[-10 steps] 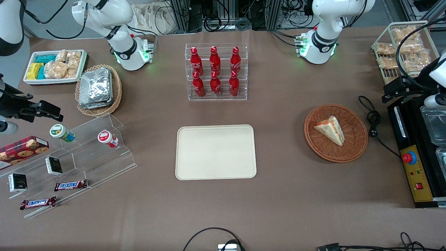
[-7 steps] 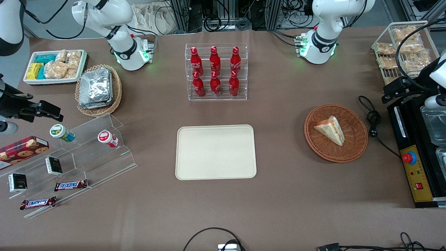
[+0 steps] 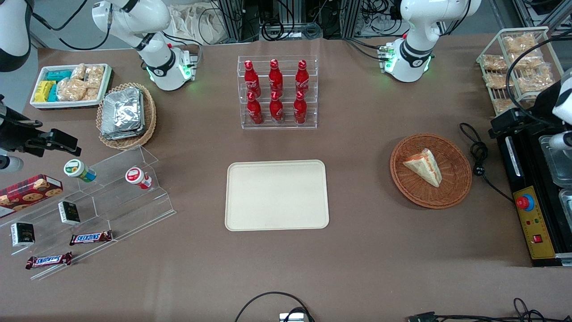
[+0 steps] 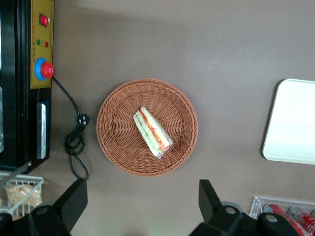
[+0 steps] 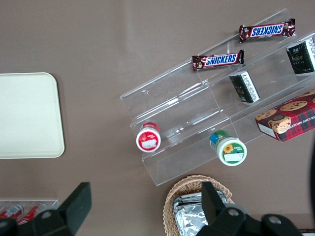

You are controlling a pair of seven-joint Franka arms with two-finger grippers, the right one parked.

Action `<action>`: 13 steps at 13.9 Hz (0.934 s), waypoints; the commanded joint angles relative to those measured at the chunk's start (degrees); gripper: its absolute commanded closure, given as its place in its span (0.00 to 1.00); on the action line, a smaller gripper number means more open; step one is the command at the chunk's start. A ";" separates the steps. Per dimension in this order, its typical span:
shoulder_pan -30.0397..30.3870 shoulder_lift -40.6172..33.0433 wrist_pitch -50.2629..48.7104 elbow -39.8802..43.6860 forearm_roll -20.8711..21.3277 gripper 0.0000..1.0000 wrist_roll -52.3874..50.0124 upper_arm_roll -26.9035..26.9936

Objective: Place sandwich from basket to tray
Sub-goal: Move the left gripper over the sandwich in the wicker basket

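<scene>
The left wrist view shows the sandwich (image 4: 153, 132) edge-on, with its red and green filling layers; the front view shows mostly its white bread face. It lies in the basket (image 3: 456, 188), its long axis on a diagonal, its narrow tip away from the tray (image 3: 276, 195). The gripper (image 4: 142, 206) hangs high above the basket rim with its fingers (image 4: 74, 199) spread wide apart, holding nothing. On the Snickers bars (image 5: 218, 60) the name is most readable in the right wrist view.

Two Snickers bars (image 5: 218, 60) lie on clear plastic steps (image 5: 197, 123), well apart from the tray (image 5: 27, 115); the left arm's gripper isn't seen here.
</scene>
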 commanded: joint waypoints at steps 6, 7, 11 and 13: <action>-0.80 -4.46 12.53 -16.04 0.51 0.00 -17.99 -0.47; -0.80 -4.98 14.64 -18.58 0.68 0.00 -20.54 -1.35; -0.80 -6.92 25.09 -29.66 0.95 0.00 -27.84 -2.76; -0.80 -7.19 30.19 -34.32 1.13 0.00 -31.09 -2.85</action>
